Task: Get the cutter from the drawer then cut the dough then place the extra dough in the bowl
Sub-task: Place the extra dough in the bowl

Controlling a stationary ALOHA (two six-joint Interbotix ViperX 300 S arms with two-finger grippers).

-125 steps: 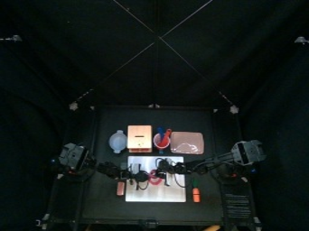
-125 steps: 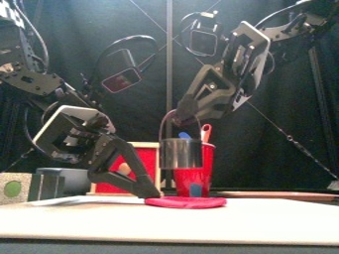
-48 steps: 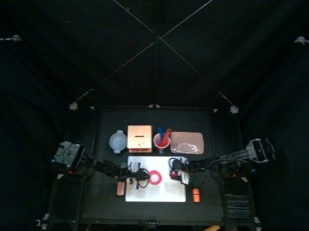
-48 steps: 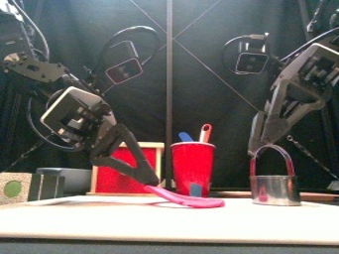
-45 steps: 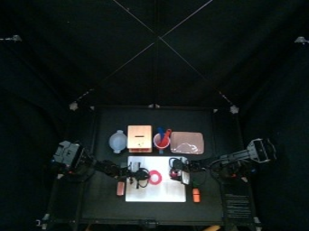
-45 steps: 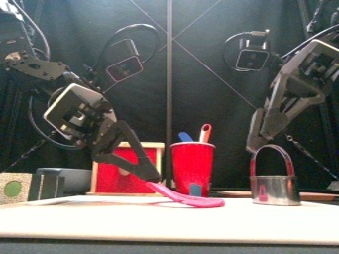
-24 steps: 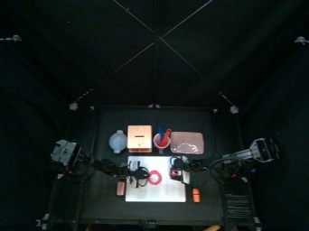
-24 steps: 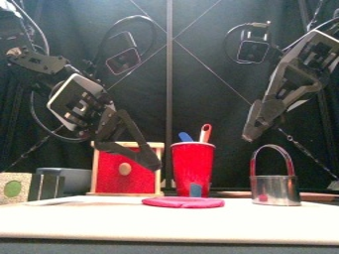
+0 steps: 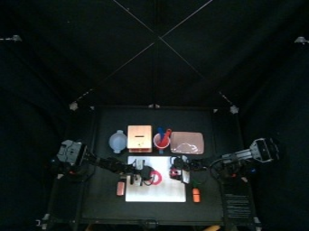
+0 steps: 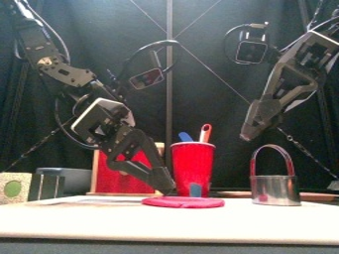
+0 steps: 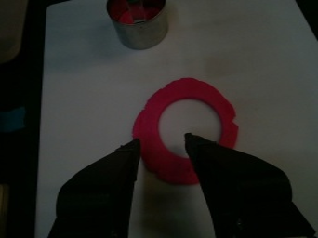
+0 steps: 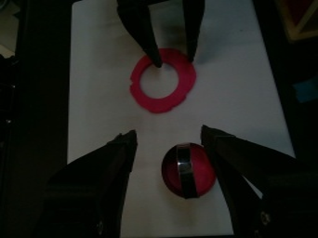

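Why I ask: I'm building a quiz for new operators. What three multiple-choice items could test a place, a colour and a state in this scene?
1. Where is the cutter?
A. held up in the left gripper
B. standing on the white board
C. lying on the dough ring

2. What colour is the dough ring?
A. green
B. yellow
C. red-pink

3. How do the left gripper's jaws stand?
A. open, with part of the ring between them
B. shut on the cutter
C. shut on the board's edge

Answers:
1. B: the left wrist view shows it upright on the white surface, apart from the ring.
2. C: top and front views both show it red-pink.
3. A: the left wrist view shows a gap between the jaws, over the ring.
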